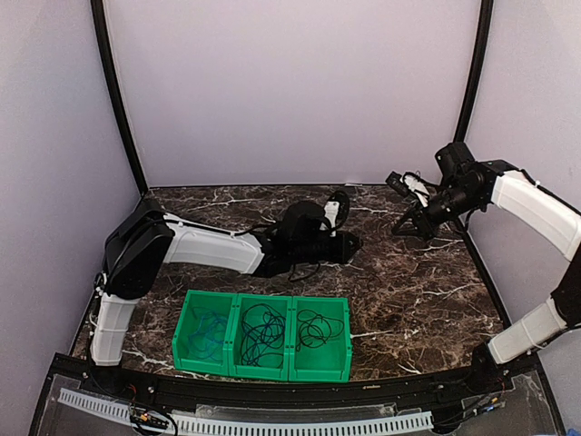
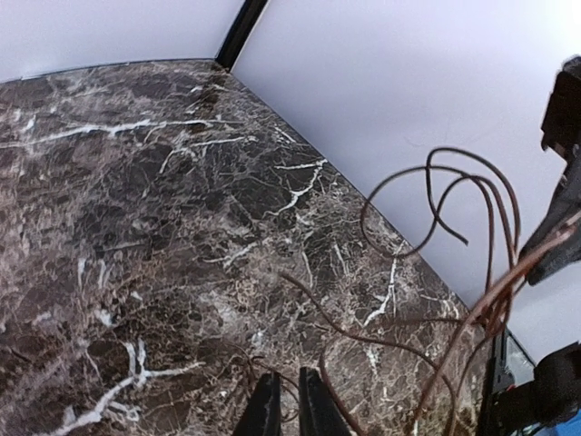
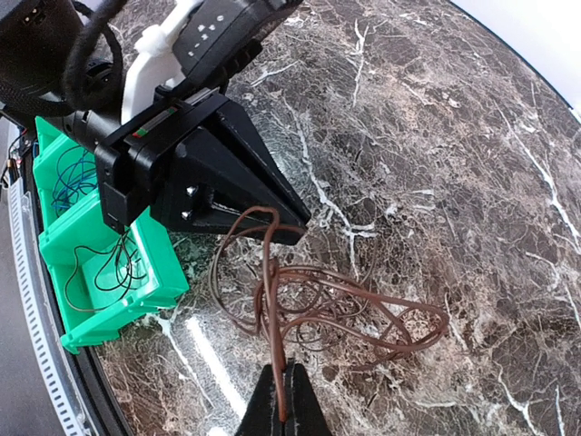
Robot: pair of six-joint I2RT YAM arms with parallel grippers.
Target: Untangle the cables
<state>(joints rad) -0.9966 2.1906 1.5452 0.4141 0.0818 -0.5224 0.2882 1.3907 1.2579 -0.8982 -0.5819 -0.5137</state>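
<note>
Tangled brown cable (image 3: 270, 291) lies over mid table (image 3: 436, 136), strung btwn grippers. Right gripper (image 3: 281, 400) jaws pinch a strand; left gripper (image 2: 289, 404) jaws near-closed, prob. gripping a loop. Two anchors let pulling apart loosen it.

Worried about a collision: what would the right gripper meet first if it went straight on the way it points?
Probably the brown cable loops just ahead of the right gripper, which holds that cable; beyond them, the left gripper. Depth is unclear.
</note>
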